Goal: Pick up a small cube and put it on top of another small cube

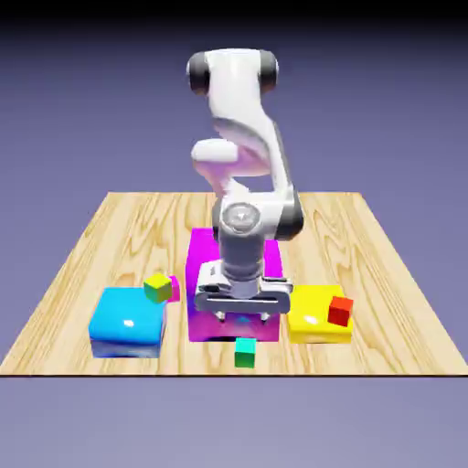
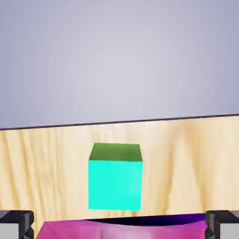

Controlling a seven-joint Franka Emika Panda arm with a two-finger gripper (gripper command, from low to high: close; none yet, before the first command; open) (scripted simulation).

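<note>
The small cube [image 1: 245, 352] is tiny and teal-green and lies on the wooden table [image 1: 82, 265] near its front edge, just in front of a big magenta block [image 1: 203, 265]. In the hand view the small cube [image 2: 115, 179] shows large in the middle, beyond the magenta block's edge [image 2: 121, 229]. The other small cube [image 1: 158, 288], yellow-olive, sits at the far right corner of a cyan block [image 1: 126, 322]. My gripper [image 1: 243, 317] hangs over the magenta block's front part, behind and above the green cube. It is open and holds nothing; its fingertips [image 2: 16, 224] stand wide apart.
A flat yellow block [image 1: 315, 315] lies to the exterior view's right of the magenta block and carries a tiny red cube [image 1: 340, 311]. The table's front edge [image 2: 116, 123] runs close behind the green cube in the hand view.
</note>
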